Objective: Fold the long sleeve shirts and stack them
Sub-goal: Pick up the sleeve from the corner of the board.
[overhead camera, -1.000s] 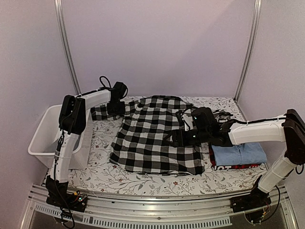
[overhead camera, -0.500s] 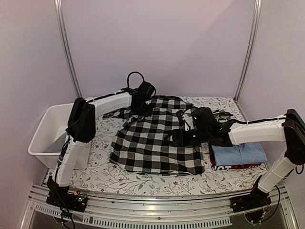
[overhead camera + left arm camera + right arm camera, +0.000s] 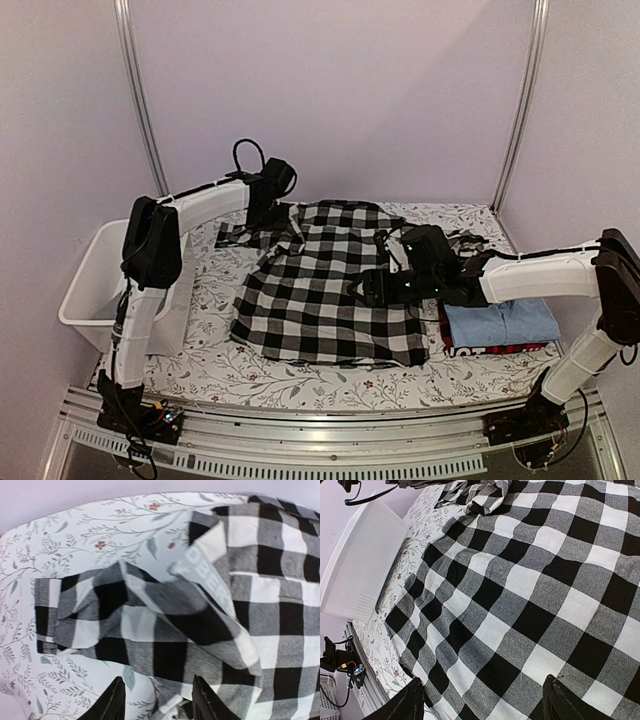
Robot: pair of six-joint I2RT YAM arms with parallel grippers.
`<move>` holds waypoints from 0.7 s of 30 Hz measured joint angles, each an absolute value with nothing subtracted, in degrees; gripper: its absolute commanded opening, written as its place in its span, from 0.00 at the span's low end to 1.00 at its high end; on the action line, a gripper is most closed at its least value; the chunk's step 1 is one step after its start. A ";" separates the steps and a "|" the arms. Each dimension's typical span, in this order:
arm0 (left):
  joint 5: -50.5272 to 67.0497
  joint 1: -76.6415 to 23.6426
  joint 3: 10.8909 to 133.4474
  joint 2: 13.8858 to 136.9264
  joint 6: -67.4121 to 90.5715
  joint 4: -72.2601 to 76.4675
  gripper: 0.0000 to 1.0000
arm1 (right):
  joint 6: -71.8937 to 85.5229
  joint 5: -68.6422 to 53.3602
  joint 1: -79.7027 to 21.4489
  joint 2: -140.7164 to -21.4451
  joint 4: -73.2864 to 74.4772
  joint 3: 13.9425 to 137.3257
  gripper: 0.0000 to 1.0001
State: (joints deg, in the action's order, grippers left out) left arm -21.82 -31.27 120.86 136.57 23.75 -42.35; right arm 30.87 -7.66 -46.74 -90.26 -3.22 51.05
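Note:
The large black-and-white checked shirt lies spread flat on the table. Its left sleeve lies crumpled at the far left, and a band with white lettering shows beside it. My left gripper hovers just above that sleeve. It is open, with cloth and table showing between its fingers. My right gripper is open wide, low over the shirt's body, and holds nothing. A folded light blue shirt lies on a red-and-black one at the right.
A white plastic tub stands at the table's left edge and also shows in the right wrist view. The floral tablecloth is bare along the front. Purple walls and metal posts close in the back.
My left gripper swung right over the shirt, dragging the sleeve inward, then drew back a little left. The sleeve now lies bunched nearer the shirt body. The right arm has not moved.

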 measured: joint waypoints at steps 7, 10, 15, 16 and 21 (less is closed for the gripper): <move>-24.47 -26.15 120.95 136.00 27.68 -43.20 0.46 | 30.81 -7.22 -46.74 -90.24 -2.09 51.05 0.80; -24.05 -24.58 124.05 138.02 28.25 -44.07 0.47 | 30.83 -7.25 -46.74 -89.97 -1.61 51.05 0.80; -22.55 -22.48 128.55 143.02 28.69 -44.49 0.51 | 30.81 -7.40 -46.74 -89.36 -1.48 51.05 0.80; -22.28 -22.17 128.95 143.90 28.80 -44.56 0.51 | 30.83 -7.44 -46.74 -89.34 -1.48 51.05 0.79; -19.88 -20.69 129.29 147.46 28.77 -45.08 0.49 | 30.83 -7.66 -46.74 -89.32 -1.50 51.05 0.79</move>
State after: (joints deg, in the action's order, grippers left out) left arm -19.88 -20.69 129.29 147.46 28.77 -45.08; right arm 30.83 -7.66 -46.74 -89.32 -1.50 51.05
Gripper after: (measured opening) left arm 0.505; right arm 0.795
